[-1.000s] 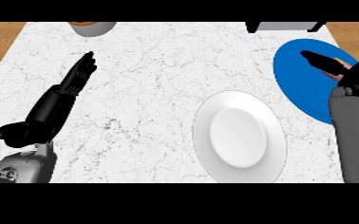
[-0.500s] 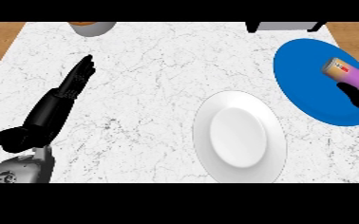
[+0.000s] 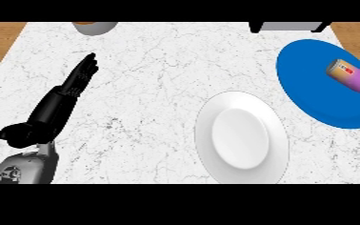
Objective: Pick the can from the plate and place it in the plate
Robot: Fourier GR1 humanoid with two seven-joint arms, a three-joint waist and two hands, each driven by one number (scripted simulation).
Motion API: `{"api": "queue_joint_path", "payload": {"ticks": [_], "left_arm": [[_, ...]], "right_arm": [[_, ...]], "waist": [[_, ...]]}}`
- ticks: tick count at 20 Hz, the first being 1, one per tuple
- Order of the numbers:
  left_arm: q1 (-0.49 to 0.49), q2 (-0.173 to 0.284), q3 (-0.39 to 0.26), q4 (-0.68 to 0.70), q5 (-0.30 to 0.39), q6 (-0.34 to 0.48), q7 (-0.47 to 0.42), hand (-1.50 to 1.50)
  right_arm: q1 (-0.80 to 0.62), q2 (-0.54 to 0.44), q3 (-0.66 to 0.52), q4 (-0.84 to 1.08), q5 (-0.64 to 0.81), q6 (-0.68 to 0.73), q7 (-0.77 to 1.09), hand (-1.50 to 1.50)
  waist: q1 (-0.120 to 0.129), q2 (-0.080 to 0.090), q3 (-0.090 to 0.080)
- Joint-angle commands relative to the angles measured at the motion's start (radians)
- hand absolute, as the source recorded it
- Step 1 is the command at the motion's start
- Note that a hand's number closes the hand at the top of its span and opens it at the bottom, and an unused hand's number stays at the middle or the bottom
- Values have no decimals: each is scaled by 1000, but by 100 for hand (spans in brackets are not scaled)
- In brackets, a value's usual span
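Looking at the left hand (image 3: 60,106): we see it at the left side of the view, black, its fingers straight and spread only slightly, pointing up and away toward the far part of the counter; it holds nothing.
Left forearm: we see a short grey stretch of it at the lower left corner, below the hand.
Right hand: we find it nowhere in the view, so we say nothing of its fingers.
Counter (image 3: 155,76): we see a white marbled top with fine grey veins under the left hand and under both plates; a strip of wood shows past its far corners.
White plate (image 3: 241,136): we place it right of centre and toward the near edge, well apart from the left hand, bare on top.
Blue plate (image 3: 309,83): we place it at the right edge, farther back than the white plate, with its near rim just beside the white plate's far right rim; its right part is cut off by the edge of the view.
Can (image 3: 345,73): we see it lying on its side on the blue plate, close to the right edge, with a purple body and a reddish label; no hand touches it.
Grey bowl (image 3: 94,26): we see only its near part at the far left edge of the counter.
Dark object (image 3: 287,26): we see it at the far right edge, grey with black sides, and we cannot tell what it is.
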State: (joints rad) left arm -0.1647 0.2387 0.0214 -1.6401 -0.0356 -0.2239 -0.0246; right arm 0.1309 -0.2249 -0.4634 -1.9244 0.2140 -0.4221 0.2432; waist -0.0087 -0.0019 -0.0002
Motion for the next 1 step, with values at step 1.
{"api": "queue_joint_path", "payload": {"ticks": [1], "left_arm": [[4, 0, 14, 9, -7, -23, -12, 0]], "right_arm": [[90, 44, -13, -85, -52, 63, -25, -150]], "waist": [[3, 1, 0]]}}
